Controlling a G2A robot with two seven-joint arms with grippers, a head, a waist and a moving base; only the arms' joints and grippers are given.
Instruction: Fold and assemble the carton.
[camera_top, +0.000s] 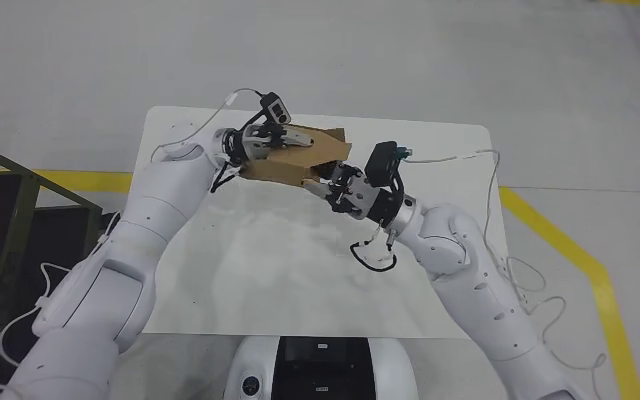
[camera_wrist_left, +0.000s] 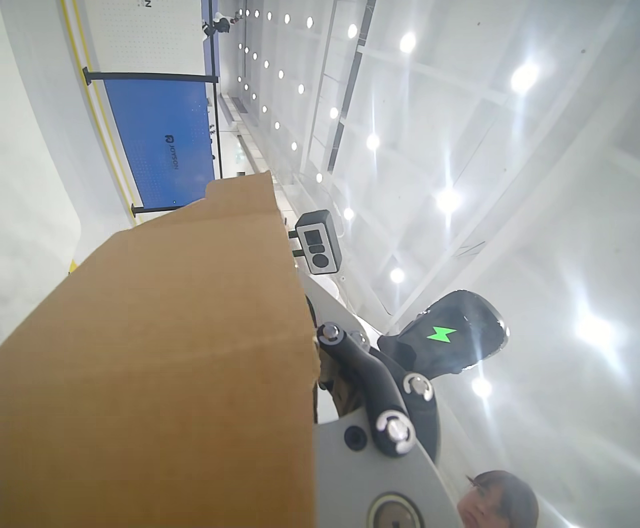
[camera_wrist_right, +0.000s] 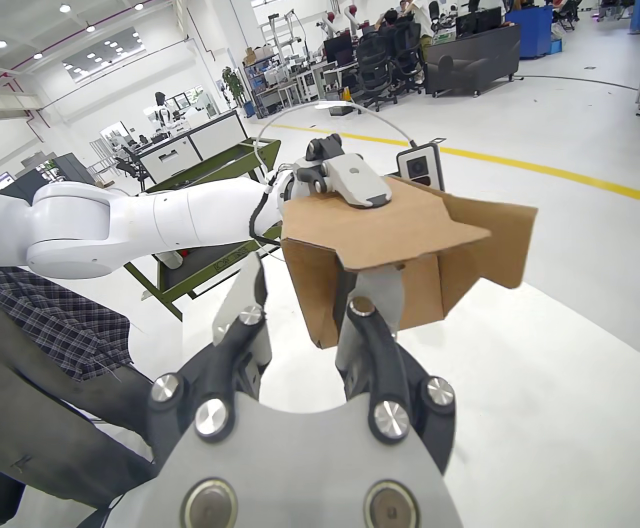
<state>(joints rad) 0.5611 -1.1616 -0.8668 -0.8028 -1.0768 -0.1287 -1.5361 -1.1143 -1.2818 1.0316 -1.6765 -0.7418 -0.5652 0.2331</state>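
Above table (camera_top: 280, 270), carton (camera_top: 295, 160) in left jaws

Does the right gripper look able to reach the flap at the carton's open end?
Probably yes: the right gripper is open at the open end of the carton, one finger beneath the overhanging flap; the left gripper holds the top farther back, clear of that approach.

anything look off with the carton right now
The carton is only half formed: the end facing the right gripper gapes open, one flap sticks out sideways, another overhangs that gripper's finger. No tears show.
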